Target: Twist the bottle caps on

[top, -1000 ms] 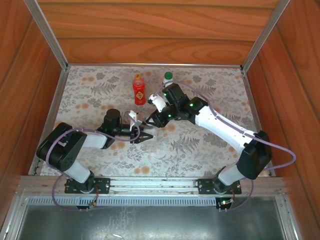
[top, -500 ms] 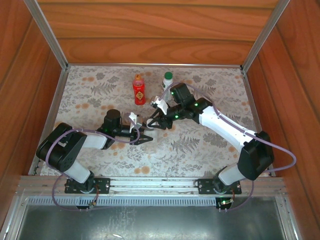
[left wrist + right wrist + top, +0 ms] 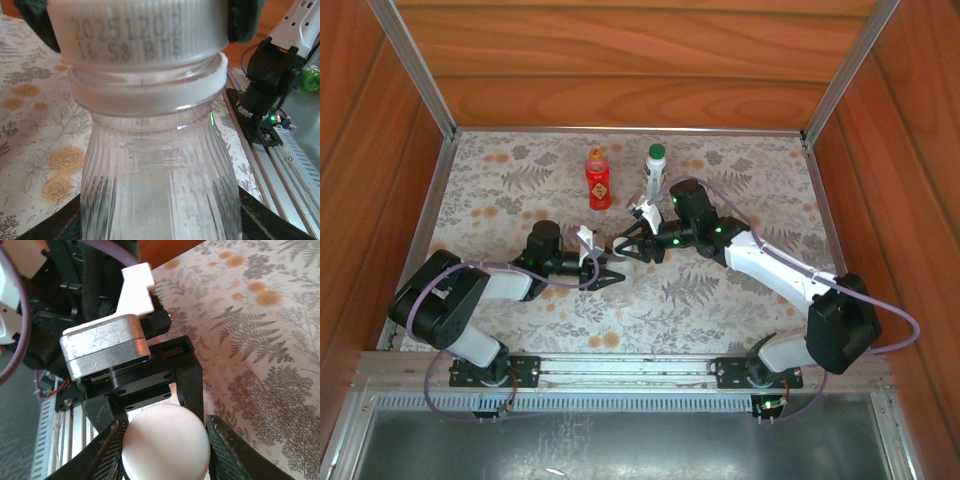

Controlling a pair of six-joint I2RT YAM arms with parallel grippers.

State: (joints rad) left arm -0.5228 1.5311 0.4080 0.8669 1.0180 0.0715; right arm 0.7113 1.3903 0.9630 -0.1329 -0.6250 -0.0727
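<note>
In the left wrist view a short clear ribbed bottle [image 3: 157, 180] stands upright, with my left gripper [image 3: 160, 222] shut on its lower body. A white cap [image 3: 140, 35] sits on its neck. From above, that white cap [image 3: 165, 437] lies between the fingers [image 3: 107, 452] of my right gripper [image 3: 167, 447], which is shut on it. In the top view the two grippers meet mid-table, left gripper [image 3: 607, 272] below right gripper [image 3: 620, 246]. Behind them stand a red bottle [image 3: 599, 186] with an orange cap [image 3: 596, 154] and a clear bottle [image 3: 653, 178] with a dark green cap [image 3: 657, 150].
A flower-patterned cloth [image 3: 720, 290] covers the table. Wooden walls [image 3: 620, 70] close in the back and sides. A metal rail [image 3: 620, 365] with the arm bases runs along the near edge. The two capped bottles stand just behind the right wrist.
The right arm's wrist and forearm have swung right and lower, uncovering the clear bottle with the green cap, while its fingers stay at the white cap. The left arm has held still.
</note>
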